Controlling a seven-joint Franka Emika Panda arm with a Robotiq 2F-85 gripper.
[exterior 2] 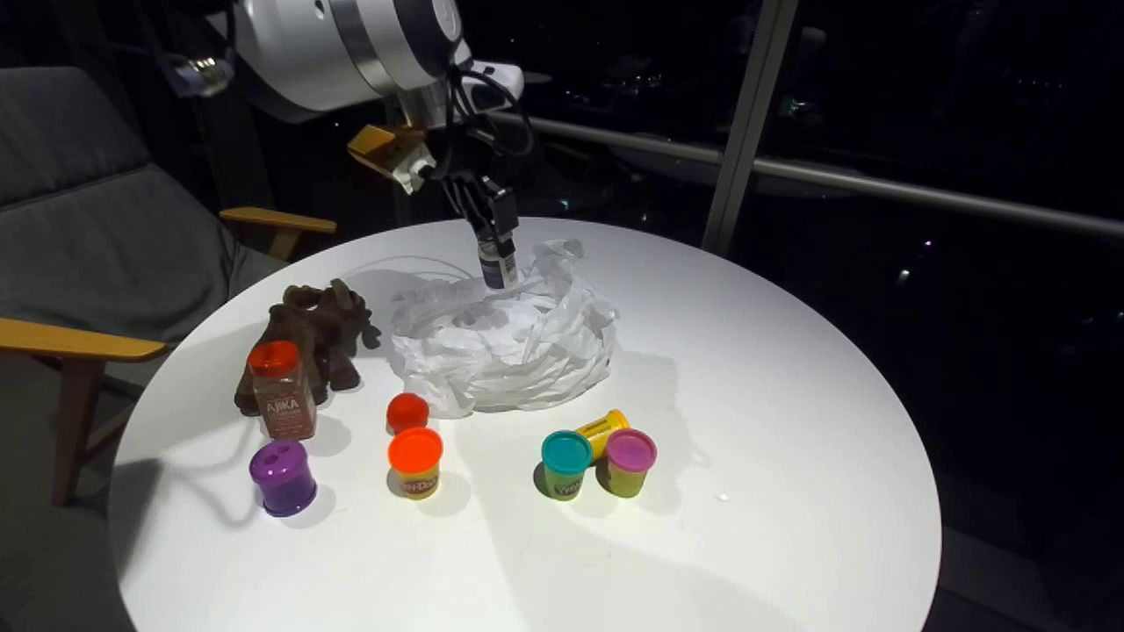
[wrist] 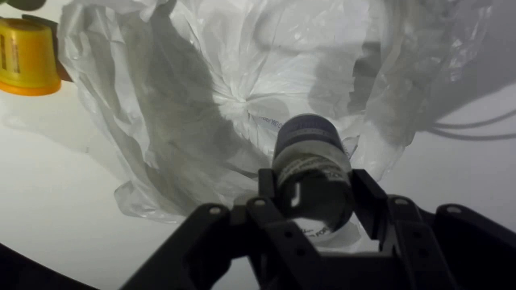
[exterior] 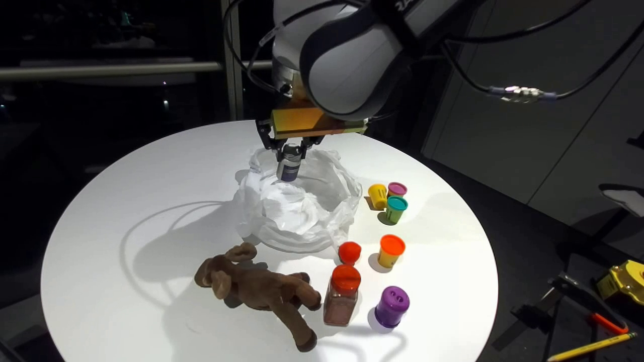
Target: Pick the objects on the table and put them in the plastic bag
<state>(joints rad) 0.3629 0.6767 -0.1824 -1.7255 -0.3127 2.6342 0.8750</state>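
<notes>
Bottle (exterior: 288,171) axis: leans just off vertical, dark end up.
End effector (wrist: 312,189): part-closed, grips bottle between fingertips (wrist: 367,195), over bag (exterior 2: 544,373).

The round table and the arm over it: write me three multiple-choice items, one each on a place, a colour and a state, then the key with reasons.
1. Where is the plush toy relative to the plastic bag?
A. inside it
B. on top of it
C. outside it, on the table

2. What colour is the lid of the jar marked AJIKA?
A. teal
B. red
C. purple

3. How do the jaws stand?
A. shut on the small bottle
B. wide open, holding nothing
C. shut on the plush toy

Key: 1 C, it lies beside the plastic bag in both exterior views; 2 B, the lid shows red there too; 3 A, the wrist view shows the small bottle gripped from two sides.
</notes>
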